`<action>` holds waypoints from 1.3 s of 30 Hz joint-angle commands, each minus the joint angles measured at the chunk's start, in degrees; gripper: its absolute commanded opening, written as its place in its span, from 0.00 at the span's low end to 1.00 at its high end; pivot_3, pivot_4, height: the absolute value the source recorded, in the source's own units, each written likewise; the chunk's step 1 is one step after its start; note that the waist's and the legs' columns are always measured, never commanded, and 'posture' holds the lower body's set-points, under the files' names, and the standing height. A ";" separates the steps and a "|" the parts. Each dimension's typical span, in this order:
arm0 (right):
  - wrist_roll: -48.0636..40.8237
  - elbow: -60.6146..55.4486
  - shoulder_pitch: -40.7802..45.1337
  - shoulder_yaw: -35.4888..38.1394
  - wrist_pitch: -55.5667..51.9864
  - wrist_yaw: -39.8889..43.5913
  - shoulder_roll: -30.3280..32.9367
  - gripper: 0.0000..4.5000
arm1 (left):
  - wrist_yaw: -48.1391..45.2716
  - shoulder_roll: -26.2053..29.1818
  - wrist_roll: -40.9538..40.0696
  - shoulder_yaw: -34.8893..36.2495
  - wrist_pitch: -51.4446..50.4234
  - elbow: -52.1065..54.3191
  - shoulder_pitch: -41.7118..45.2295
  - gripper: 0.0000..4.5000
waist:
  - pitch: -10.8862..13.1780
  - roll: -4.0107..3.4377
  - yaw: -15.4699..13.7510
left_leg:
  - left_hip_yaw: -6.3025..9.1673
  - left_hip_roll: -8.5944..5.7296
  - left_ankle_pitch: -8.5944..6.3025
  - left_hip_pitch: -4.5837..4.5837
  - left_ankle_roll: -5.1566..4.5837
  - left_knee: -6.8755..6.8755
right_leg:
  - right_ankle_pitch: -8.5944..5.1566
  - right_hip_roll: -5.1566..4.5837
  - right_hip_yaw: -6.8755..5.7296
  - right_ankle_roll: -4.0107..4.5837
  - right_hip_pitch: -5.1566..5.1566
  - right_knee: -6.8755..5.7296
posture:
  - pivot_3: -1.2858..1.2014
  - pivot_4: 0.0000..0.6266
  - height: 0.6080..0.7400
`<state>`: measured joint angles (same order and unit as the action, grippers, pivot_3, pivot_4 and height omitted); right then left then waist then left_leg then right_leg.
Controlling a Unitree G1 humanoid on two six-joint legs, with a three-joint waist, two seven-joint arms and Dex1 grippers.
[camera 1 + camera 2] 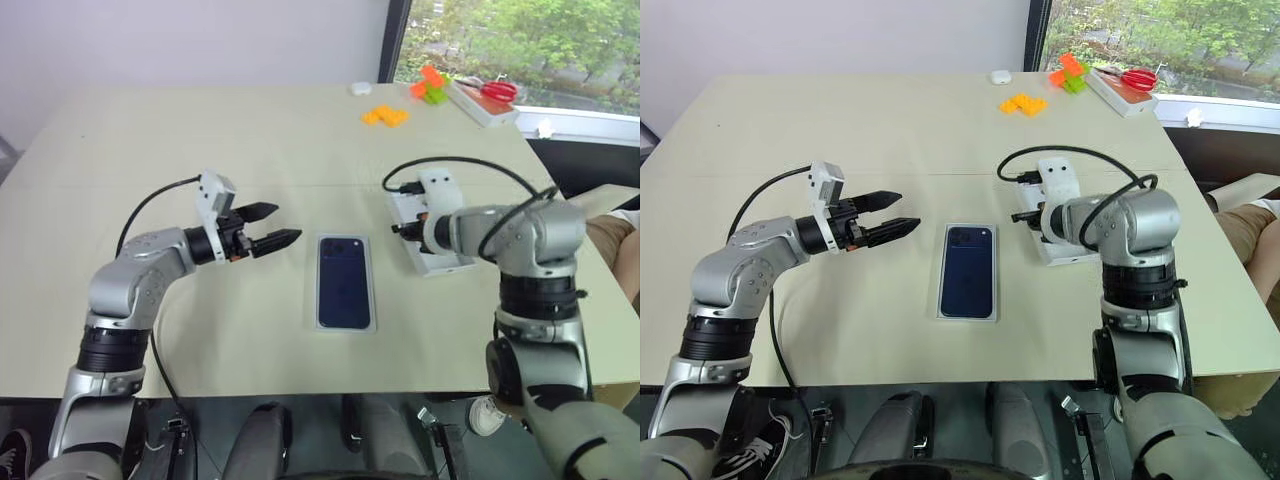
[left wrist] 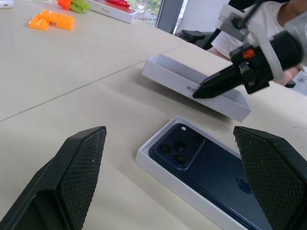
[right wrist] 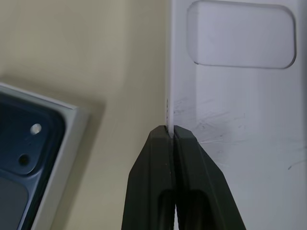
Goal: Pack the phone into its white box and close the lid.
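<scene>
The slim dark navy-blue smartphone (image 1: pixel 343 281) lies back-up inside the shallow white rectangular cardboard tray (image 1: pixel 371 285), at the centre of the head-camera frame on the beige table (image 1: pixel 200 140). Its camera bump sits at the upper end.

The white rectangular cardboard lid (image 1: pixel 432 260) is held just off the table, open side up, to the right of centre, apart from the tray. Its inner face shows an oblong recess in the right wrist view.

The left gripper (image 1: pixel 274 227) hangs left of the tray, above the table, with both black fingers spread wide and nothing between them.

The right gripper (image 3: pixel 170 130) is closed, fingertips gripping the lid's thin side wall (image 3: pixel 169 72) nearest the tray.

At the upper right lie orange plastic blocks (image 1: pixel 385 116), a green and orange block cluster (image 1: pixel 430 87) and red-handled scissors (image 1: pixel 497 90) on a flat white box (image 1: pixel 484 108).
</scene>
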<state>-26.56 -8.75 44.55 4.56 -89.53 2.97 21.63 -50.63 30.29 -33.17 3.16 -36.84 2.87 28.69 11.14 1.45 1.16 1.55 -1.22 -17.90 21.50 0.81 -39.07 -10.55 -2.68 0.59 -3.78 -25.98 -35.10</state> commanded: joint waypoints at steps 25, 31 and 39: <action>-52.72 8.51 8.45 52.57 -0.19 -13.72 -34.14 0.02 | 1.02 -0.07 -2.94 3.31 -1.25 1.82 0.88 1.00 | 0.02 -0.07 -0.01 | -0.09 0.05 -0.07 0.07 -0.12 0.05 | 0.02 -0.06 0.12 0.03 -0.24 -0.11 | 0.52 0.24 1.00; -76.96 9.11 -3.32 38.54 12.30 -26.69 -32.40 0.02 | -1.12 1.70 -6.67 6.53 -2.05 3.86 0.30 1.00 | 0.04 -0.11 0.62 | -0.17 0.04 -0.07 0.14 -0.12 0.06 | 0.02 -0.05 0.17 0.02 -0.31 -0.08 | 0.52 0.24 1.00; -86.44 6.13 -13.64 23.09 20.36 -24.95 -28.32 0.02 | -1.14 3.03 -10.59 8.90 -3.73 5.65 -0.41 1.00 | 0.09 -0.19 1.58 | -0.33 0.10 -0.10 0.04 -0.17 0.03 | 0.00 0.05 0.30 -0.02 -0.26 -0.06 | 0.52 0.24 1.00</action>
<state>-109.73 0.50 30.81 29.77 -70.29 -23.91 -7.06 -52.09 33.27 -42.09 11.00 -40.65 6.06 28.66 11.23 1.26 2.74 1.22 -1.11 -17.99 21.52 0.64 -39.06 -10.55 -2.60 0.89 -3.81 -26.23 -35.16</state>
